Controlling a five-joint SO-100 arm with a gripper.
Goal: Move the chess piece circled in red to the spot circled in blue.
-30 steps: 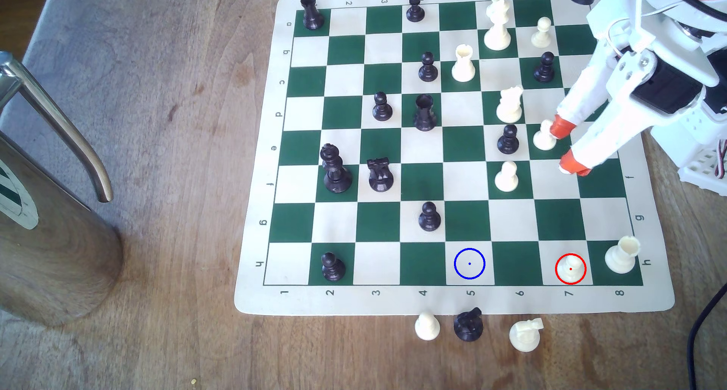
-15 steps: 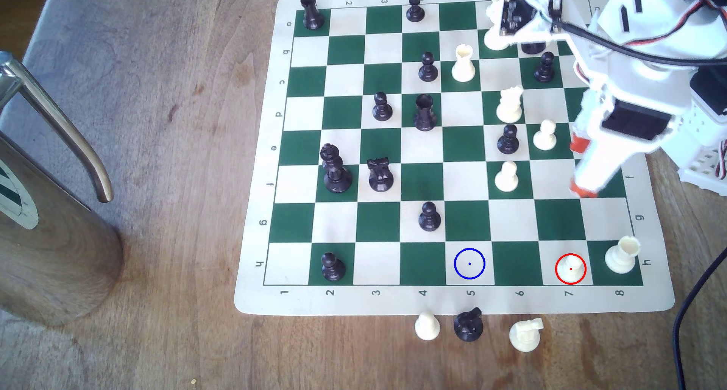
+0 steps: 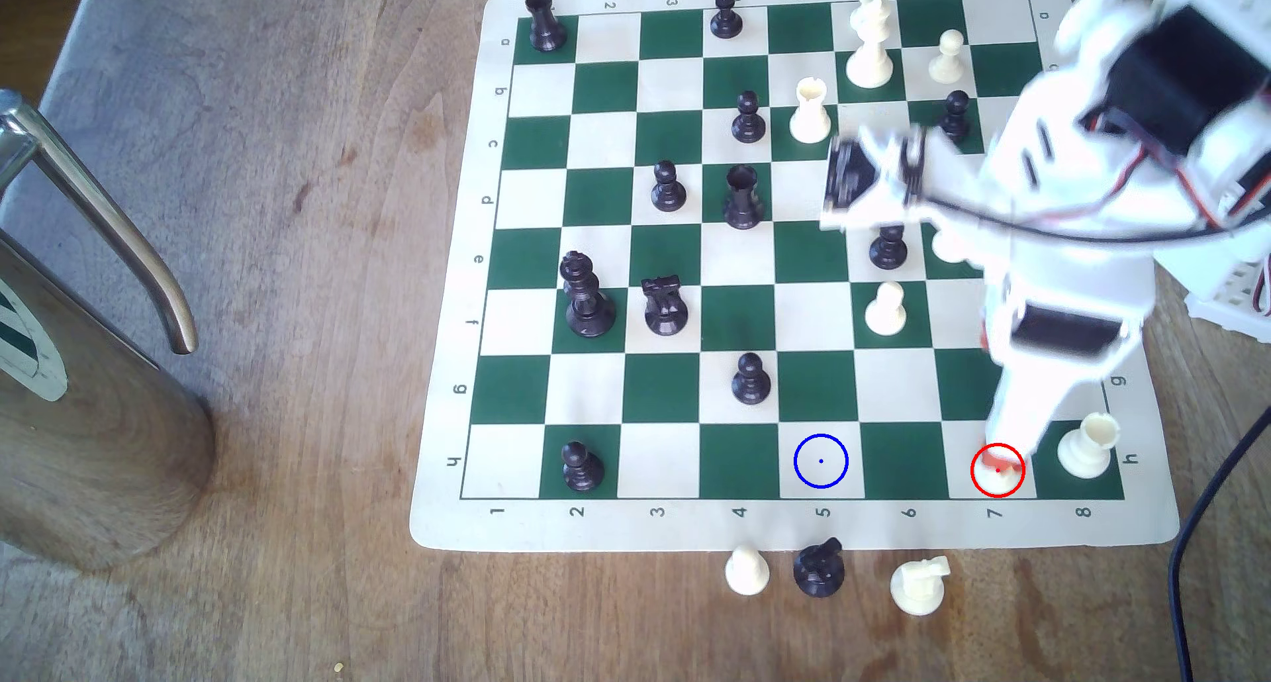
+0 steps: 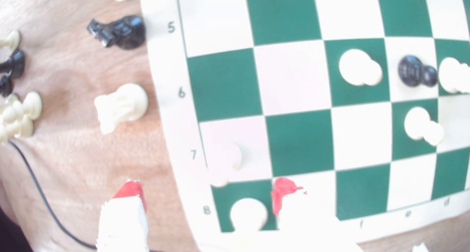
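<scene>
Gripper (image 4: 208,191) shifted down the exterior view's right side from row f to row h, red-tipped jaws spread wide with nothing between them, cream pawn (image 3: 1005,477) standing untouched in red ring on h7, one red fingertip (image 3: 994,458) over it, blue-ringed square (image 3: 820,460) two columns to exterior view's left, cream rook (image 3: 1087,445) beside the pawn.

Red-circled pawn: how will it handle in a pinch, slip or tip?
The red-circled pawn looks like smooth plastic with a round head, so it may slip unless pinched low. Its flared base probably resists tipping, though it seems light. The cream rook stands on the next square, so the open tool could nudge it.
</scene>
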